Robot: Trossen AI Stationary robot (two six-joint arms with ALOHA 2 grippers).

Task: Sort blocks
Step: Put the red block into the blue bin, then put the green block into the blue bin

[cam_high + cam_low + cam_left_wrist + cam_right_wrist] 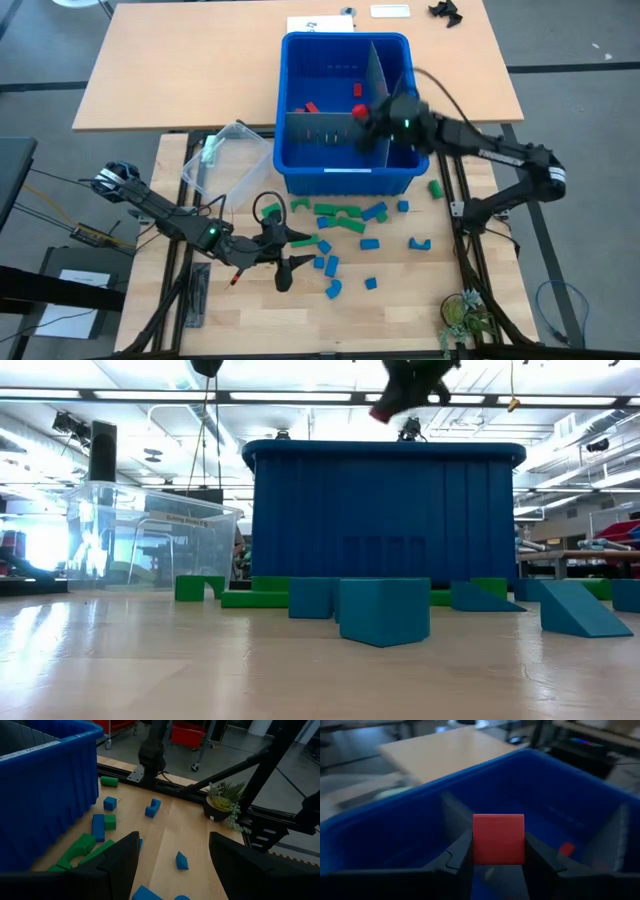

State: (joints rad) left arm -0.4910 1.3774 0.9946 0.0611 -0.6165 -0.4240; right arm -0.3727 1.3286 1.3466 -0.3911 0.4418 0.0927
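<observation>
The right tool is clamped on a red block over the blue bin, upper middle of the frame, ready to drop it; the left tool waits apart, lower left

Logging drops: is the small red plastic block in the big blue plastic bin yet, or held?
Held. The right claw is shut on the small red plastic block above the big blue plastic bin, not released.
</observation>
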